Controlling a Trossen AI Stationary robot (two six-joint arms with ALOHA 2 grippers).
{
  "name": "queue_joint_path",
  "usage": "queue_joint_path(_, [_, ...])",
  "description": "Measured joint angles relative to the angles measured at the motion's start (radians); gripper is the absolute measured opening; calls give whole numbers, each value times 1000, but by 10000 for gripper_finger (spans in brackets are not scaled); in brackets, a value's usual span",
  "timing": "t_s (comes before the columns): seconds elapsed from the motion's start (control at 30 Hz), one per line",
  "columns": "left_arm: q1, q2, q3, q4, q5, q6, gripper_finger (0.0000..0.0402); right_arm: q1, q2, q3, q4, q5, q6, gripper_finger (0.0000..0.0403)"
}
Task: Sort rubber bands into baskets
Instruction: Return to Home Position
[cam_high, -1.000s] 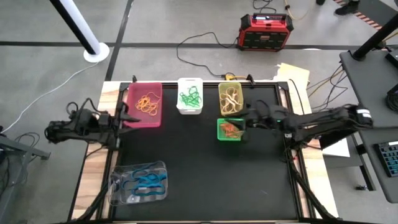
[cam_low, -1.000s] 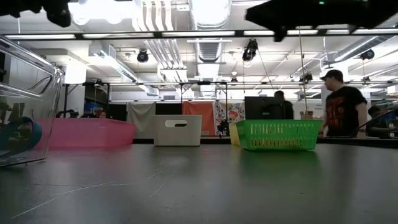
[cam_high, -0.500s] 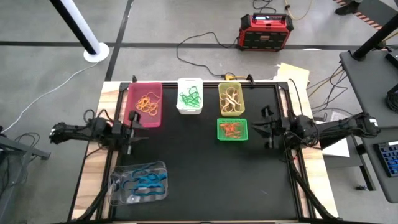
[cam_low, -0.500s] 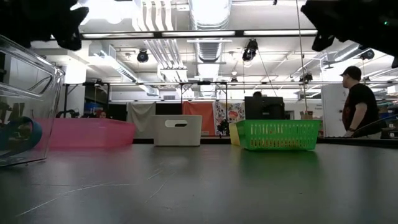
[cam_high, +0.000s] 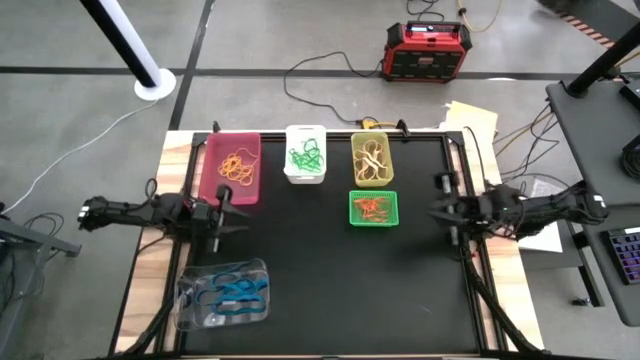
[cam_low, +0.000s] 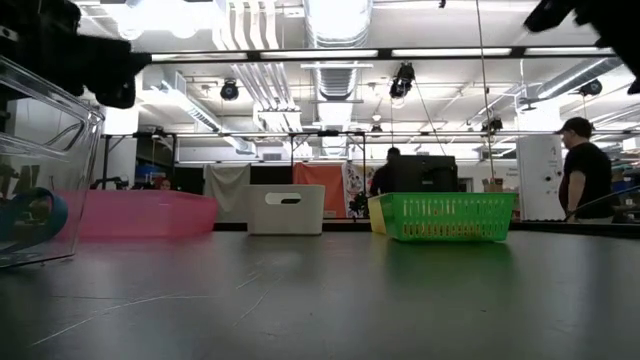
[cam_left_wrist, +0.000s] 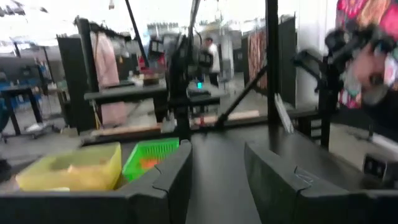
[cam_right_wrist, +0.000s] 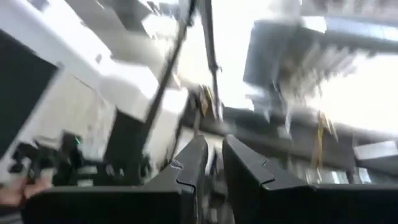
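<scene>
Looks like the sorting's pretty much done: every one of the rubber bands (cam_high: 306, 155) I can spot is inside the baskets (cam_high: 213, 172), grouped by colour. Orange is in the pink one, green in the white, yellow in the yellow-green, reddish-orange in the green mesh (cam_high: 372, 208), and blue in the clear bin (cam_high: 224, 290). I can't spot any loose ones on the desk (cam_high: 320, 280). The left arm (cam_high: 150, 212) lies low at the left edge, its jaws moderately parted with nothing between them. The right arm (cam_high: 530, 210) is at the right edge, jaws only narrowly apart and also empty. My guess is they're off to the sides so nothing hangs over the bins while they head home.
</scene>
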Motion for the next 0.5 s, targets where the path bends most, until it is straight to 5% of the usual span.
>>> queue_joint_path(0.5, [0, 5, 0, -87, -1, 8, 129, 0, -415, -2, -329, -135, 41, 16])
